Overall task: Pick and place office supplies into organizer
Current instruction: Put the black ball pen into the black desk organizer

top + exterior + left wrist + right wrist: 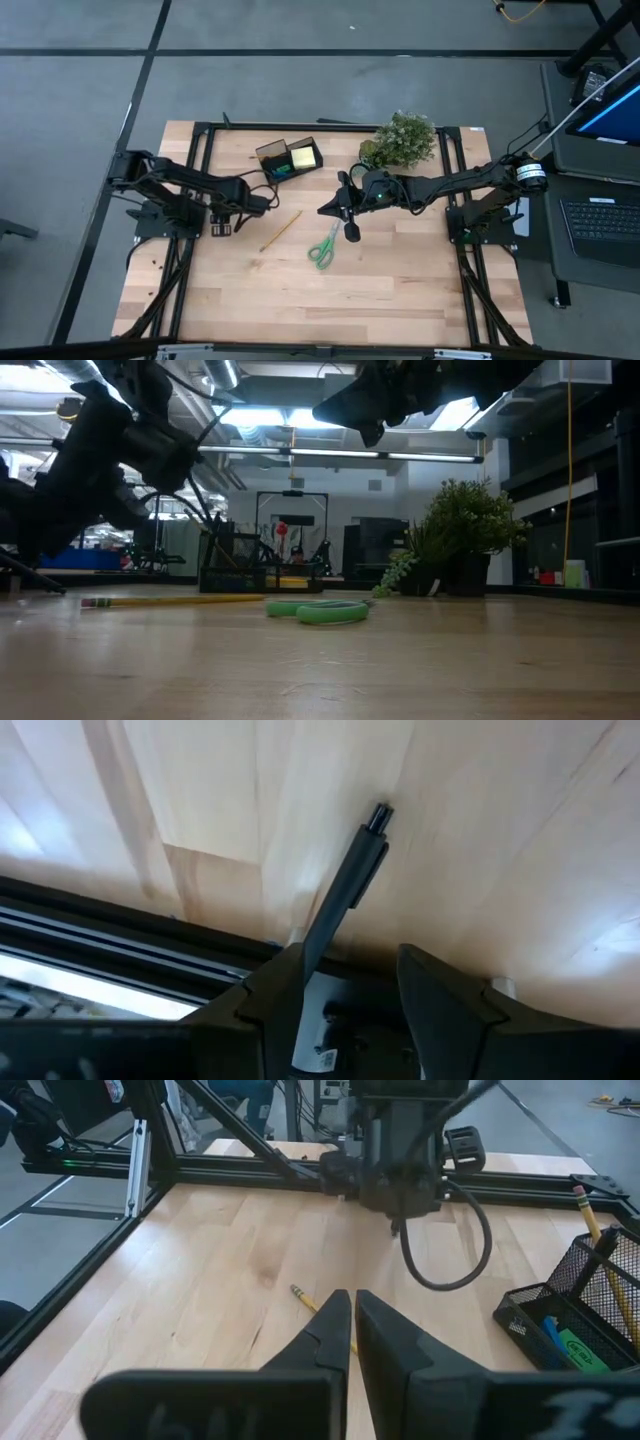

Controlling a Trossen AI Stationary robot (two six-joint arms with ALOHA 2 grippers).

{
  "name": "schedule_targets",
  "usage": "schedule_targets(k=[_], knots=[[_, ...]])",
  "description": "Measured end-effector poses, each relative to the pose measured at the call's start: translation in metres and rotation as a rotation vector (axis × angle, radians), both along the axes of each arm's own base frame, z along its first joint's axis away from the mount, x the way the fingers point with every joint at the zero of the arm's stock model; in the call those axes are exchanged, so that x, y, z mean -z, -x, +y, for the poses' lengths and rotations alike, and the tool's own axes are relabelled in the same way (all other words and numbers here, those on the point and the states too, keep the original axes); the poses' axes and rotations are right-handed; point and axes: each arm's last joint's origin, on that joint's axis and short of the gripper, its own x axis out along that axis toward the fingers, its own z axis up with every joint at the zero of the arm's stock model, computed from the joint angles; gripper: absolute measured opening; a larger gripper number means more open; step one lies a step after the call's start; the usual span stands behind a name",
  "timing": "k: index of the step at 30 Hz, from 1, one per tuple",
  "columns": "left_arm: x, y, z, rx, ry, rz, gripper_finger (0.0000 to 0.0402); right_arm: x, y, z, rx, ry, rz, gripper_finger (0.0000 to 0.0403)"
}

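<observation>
My left gripper [262,198] hovers over the table's left half, just near of the black mesh organizer [285,160], and is open. A black pen [350,885] lies on the table below its fingers. The yellow sticky-note pad [305,155] sits in the organizer. So do a wooden pencil [590,1210] standing upright, a green piece [580,1348] and a blue piece [550,1325]. My right gripper [335,208] is shut and empty, raised above the table's middle. The green-handled scissors [324,245] and a second pencil [281,230] lie flat on the wood below it. In my left wrist view the black pen's near end [305,965] is hidden behind one finger [270,995]. The other finger [440,1000] stands apart from it. The pen runs lengthwise with the fingers. Its clip end [378,818] points away, resting on the table.
A bushy potted plant [400,140] stands at the far edge, right of the organizer. Black frame rails [205,180] run along the table's left, right and far sides. The near half of the wooden tabletop [330,300] is bare. A laptop [600,225] sits off the table's right side.
</observation>
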Motion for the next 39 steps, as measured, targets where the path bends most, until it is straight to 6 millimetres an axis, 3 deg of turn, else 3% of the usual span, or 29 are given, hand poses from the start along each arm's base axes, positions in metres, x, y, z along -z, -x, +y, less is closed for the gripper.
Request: schedule_targets(k=[15,32,39], knots=[[0.019,-0.005,0.001,-0.004,0.005,0.124,0.0157,0.0,0.0,0.0,0.001,-0.004,-0.002,0.0023],[0.039,-0.009,0.019,-0.105,0.05,0.178,0.0155,-0.003,-0.001,0.008,-0.022,-0.002,-0.038,0.0023],[0.039,-0.009,0.019,-0.105,0.052,0.178,0.0099,-0.003,-0.001,0.008,-0.027,0.016,-0.04,0.0023]])
